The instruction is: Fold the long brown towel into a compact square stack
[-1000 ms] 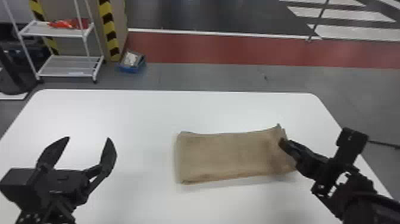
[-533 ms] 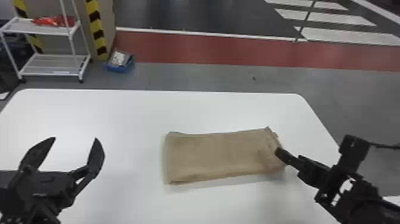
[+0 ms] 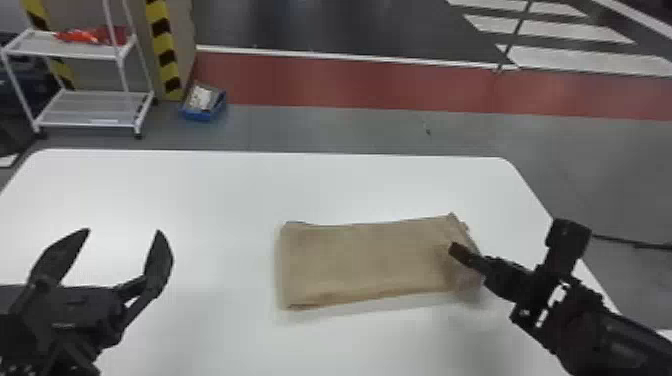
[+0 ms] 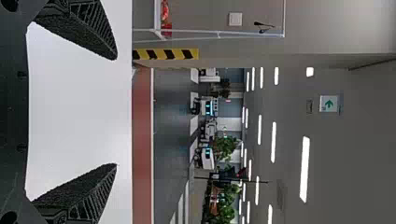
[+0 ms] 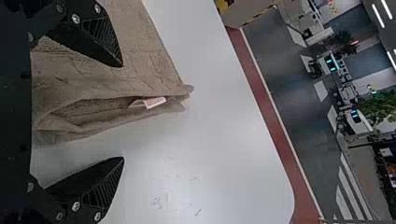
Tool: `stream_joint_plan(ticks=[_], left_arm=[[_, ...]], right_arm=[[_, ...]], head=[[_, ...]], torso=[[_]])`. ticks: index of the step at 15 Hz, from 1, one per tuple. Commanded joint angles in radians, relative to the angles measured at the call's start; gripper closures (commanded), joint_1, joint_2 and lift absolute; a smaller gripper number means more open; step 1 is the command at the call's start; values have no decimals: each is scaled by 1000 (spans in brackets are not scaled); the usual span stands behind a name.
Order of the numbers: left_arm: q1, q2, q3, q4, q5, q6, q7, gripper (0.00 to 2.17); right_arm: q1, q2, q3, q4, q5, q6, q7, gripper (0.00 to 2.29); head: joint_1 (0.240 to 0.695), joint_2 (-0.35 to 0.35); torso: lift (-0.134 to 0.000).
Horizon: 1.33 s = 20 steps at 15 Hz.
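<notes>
The brown towel (image 3: 370, 260) lies folded as a wide rectangle on the white table, its layered right end slightly raised. My right gripper (image 3: 457, 260) is at that end in the head view. In the right wrist view the towel (image 5: 140, 56) shows its open edges and a small white tag (image 5: 154, 101), and my right gripper (image 5: 122, 112) stands open with one finger over the cloth and the other beyond its edge. My left gripper (image 3: 125, 232) is parked open at the table's left, apart from the towel; its fingers stand wide in the left wrist view (image 4: 116, 112).
The white table (image 3: 225, 190) reaches past the towel on every side, with rounded far corners. Beyond it on the floor stand a white shelf cart (image 3: 85, 50) and a blue box (image 3: 202, 102) at the far left.
The head view has shifted, so table and towel sit farther left in it. My right gripper has moved inward over the towel's right end. My left gripper remains open.
</notes>
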State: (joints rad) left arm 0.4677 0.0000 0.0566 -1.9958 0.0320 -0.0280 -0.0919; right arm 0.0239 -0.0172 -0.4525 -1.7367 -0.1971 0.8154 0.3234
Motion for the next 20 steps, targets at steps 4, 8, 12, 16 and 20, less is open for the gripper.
stream_joint_plan(ticks=[4,8,12,16,20], left_arm=[[3,-3,6,-3,0,3,0,49],[3,-3,6,3,0,3,0,49],[6,-3,6,2,6,0,-2,53],[8,-3,6,3,6,0,-2,53],[11,-3,5,3,6,0,-3,53]], right_arm=[[-2,-9,14,16,11,6,39,1487],[19,-7,-3,3,2,12,54,2017],[74,0,-14,-118,-78,15,82,2020],[120,18,-5,-282,-183,40,82,2017],[152,18,166,-406,-185,37,57,2017]], head=[[695,-136],[695,-132],[695,-133],[695,-116],[695,-62]], torso=[[-115],[-115],[-115],[-115],[-115]])
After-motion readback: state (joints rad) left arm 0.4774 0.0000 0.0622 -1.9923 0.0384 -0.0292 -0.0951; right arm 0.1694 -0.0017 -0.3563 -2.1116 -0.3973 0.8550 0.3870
